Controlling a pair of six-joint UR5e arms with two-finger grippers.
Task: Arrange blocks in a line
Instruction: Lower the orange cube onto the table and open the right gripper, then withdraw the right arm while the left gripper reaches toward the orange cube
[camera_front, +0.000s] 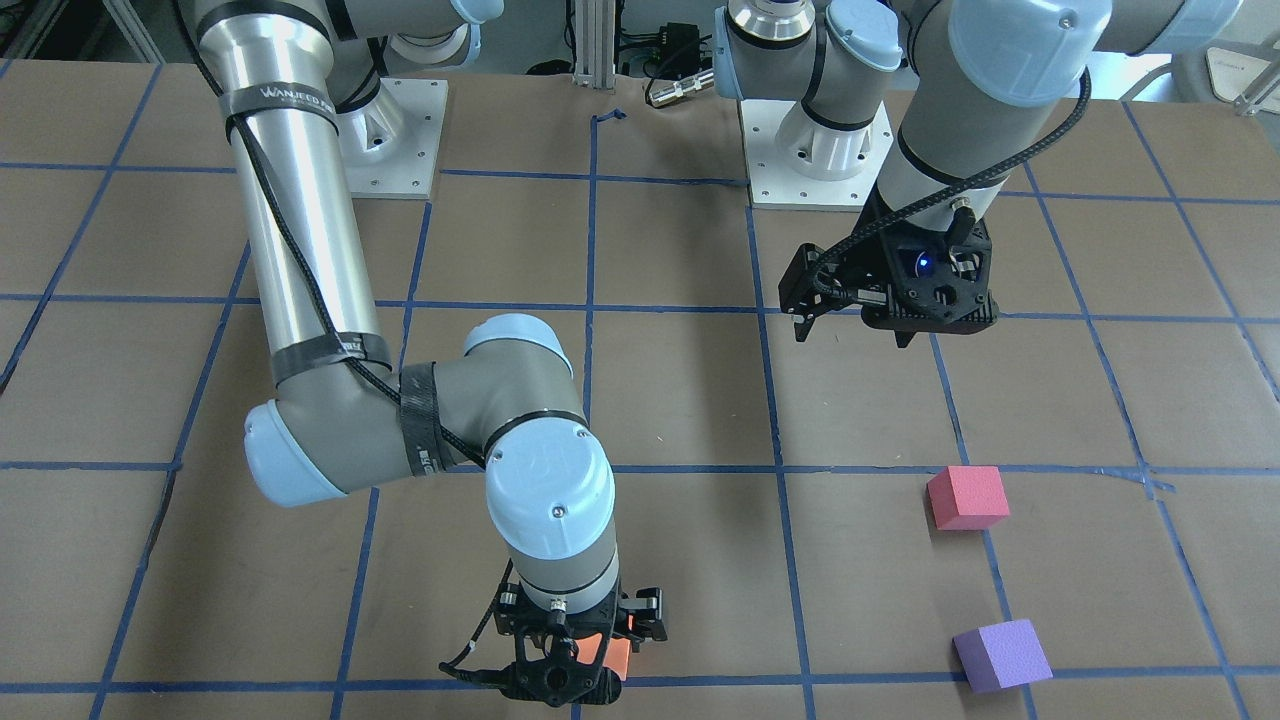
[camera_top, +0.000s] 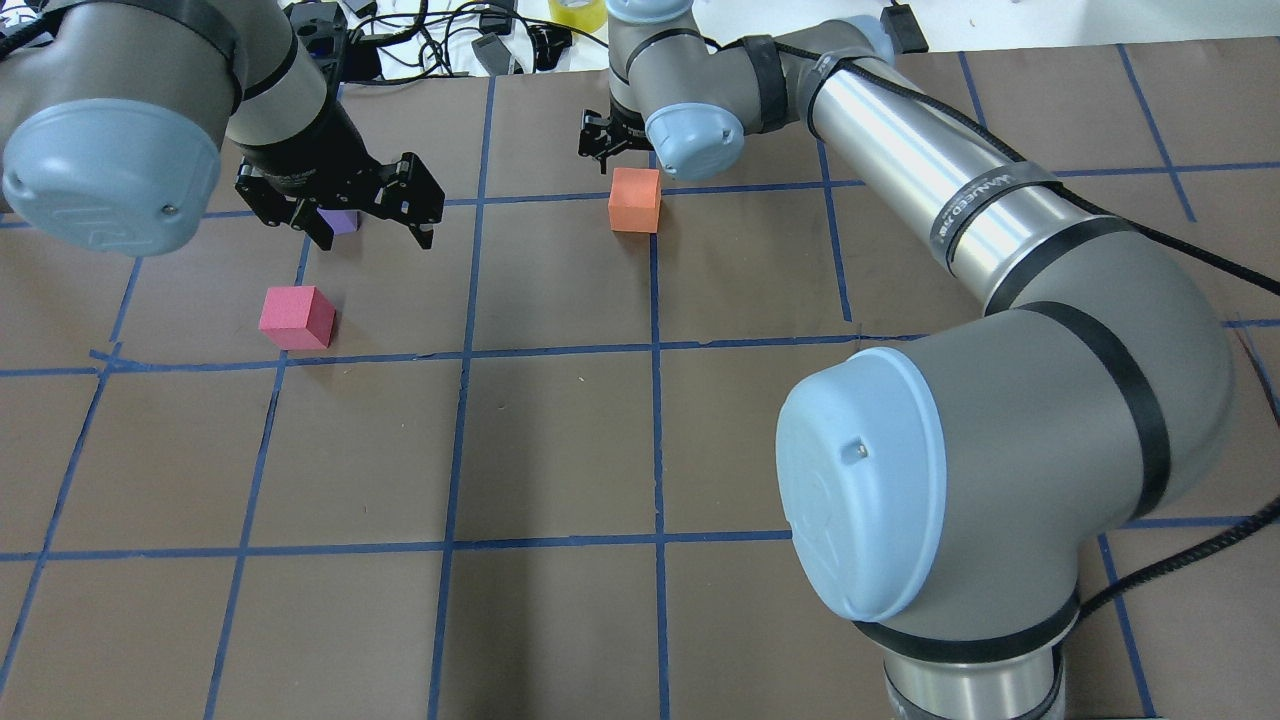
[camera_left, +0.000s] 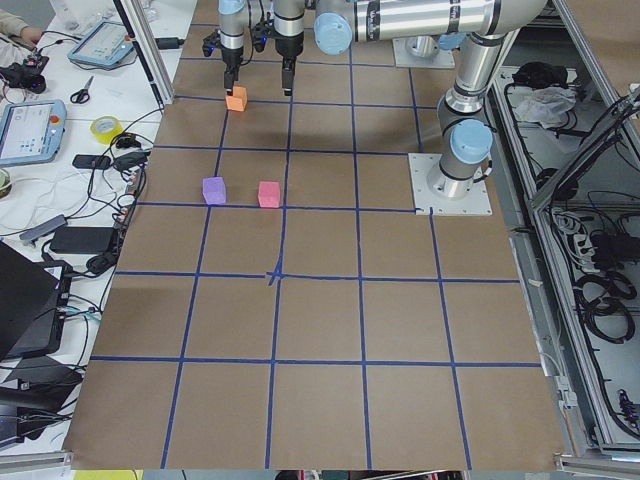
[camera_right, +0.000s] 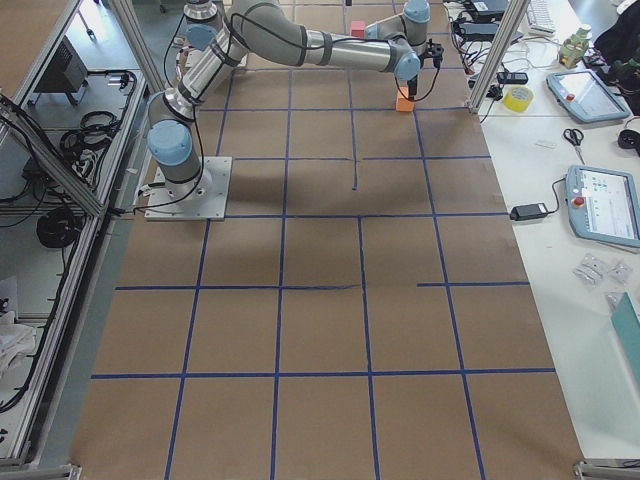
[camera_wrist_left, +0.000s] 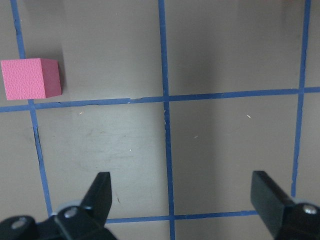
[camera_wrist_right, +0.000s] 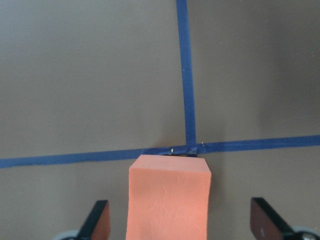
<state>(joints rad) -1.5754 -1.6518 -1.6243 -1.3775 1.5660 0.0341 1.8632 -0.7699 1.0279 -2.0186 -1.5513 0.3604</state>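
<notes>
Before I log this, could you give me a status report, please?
Left gripper open, empty. Right gripper open over orange block, jaws not touching. Pink block, purple block loose; unobstructed.

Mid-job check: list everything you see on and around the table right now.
Orange block: one, orange, on a tape crossing far from the base, below the right gripper's fingers.
Pinkish-red block: one, left half of the table.
Purple block: one, left half, farther out than the pinkish-red block.
Table: one, brown, marked with a blue tape grid.
Tape roll: one, yellow, side bench.
Teach pendants: two, grey-blue, side bench.
Left gripper: open, empty, above the left half.
Right gripper: open, above the orange block.
</notes>
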